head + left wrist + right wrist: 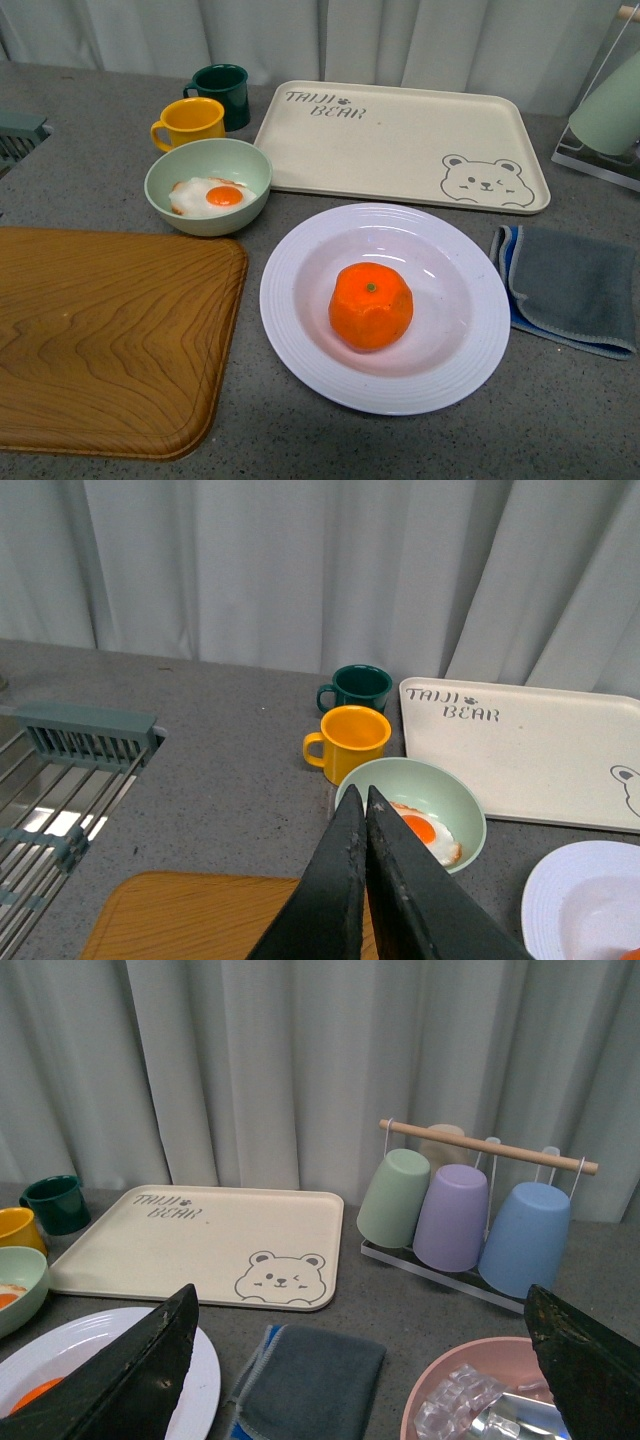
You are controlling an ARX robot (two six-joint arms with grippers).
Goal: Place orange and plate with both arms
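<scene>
Orange point(370, 306) sits stem-up in the middle of the plate point(288, 300) on the grey counter, between the wooden board point(100, 340) and a folded cloth point(575, 285), with the bear tray point(400, 140) just behind. My left gripper point(364, 800) points toward the egg bowl point(205, 226), fingers pressed together on nothing. My right gripper point(360, 1295) is spread wide and empty.
</scene>
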